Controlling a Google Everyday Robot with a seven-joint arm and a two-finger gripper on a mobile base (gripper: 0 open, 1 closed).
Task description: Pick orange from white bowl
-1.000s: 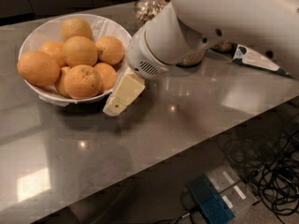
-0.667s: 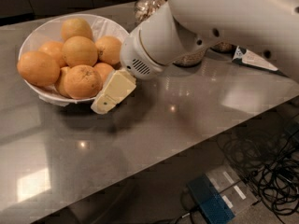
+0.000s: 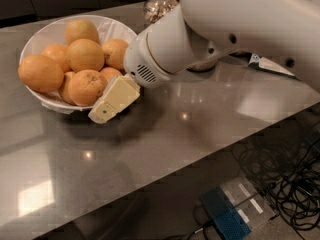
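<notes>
The white bowl (image 3: 50,34) stands at the far left of the grey counter, lined with white paper and piled with several oranges. The nearest orange (image 3: 86,87) sits at the bowl's front right edge. My gripper (image 3: 111,102) reaches in from the right on the thick white arm (image 3: 200,39). Its cream-coloured finger lies just right of and below that orange, at the bowl's front rim, close to or touching it. Only one finger shows.
A glass jar (image 3: 161,1) stands behind the arm at the counter's back. A white packet (image 3: 270,65) lies at the right. The counter's front edge runs diagonally; below it are black cables (image 3: 285,179) and a blue box (image 3: 227,216) on the floor.
The gripper has moved left and slightly toward the bowl, from beside its right side to against the front orange at the rim.
</notes>
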